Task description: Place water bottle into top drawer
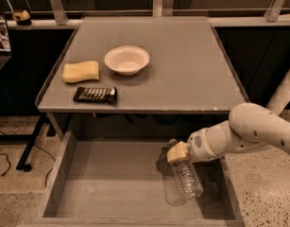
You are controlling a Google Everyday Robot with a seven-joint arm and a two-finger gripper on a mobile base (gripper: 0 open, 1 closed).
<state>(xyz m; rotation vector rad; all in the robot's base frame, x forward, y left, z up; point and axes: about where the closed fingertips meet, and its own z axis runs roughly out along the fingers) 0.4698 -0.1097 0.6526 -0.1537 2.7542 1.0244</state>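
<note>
The water bottle [187, 178] is a clear ribbed plastic bottle. It hangs tilted inside the open top drawer [102, 183], right of its middle, its lower end close to the grey drawer bottom. My gripper [176, 152] comes in from the right on a white arm and is opening around the bottle's upper end. The bottle's cap shows just above the yellowish fingers [178, 152].
The grey table [182, 70] above the drawer holds a white bowl [126, 59], a yellow sponge [81, 72] and a dark snack bar [95, 95]. The drawer's right wall [231, 188] is close to the bottle. A rail runs along the back.
</note>
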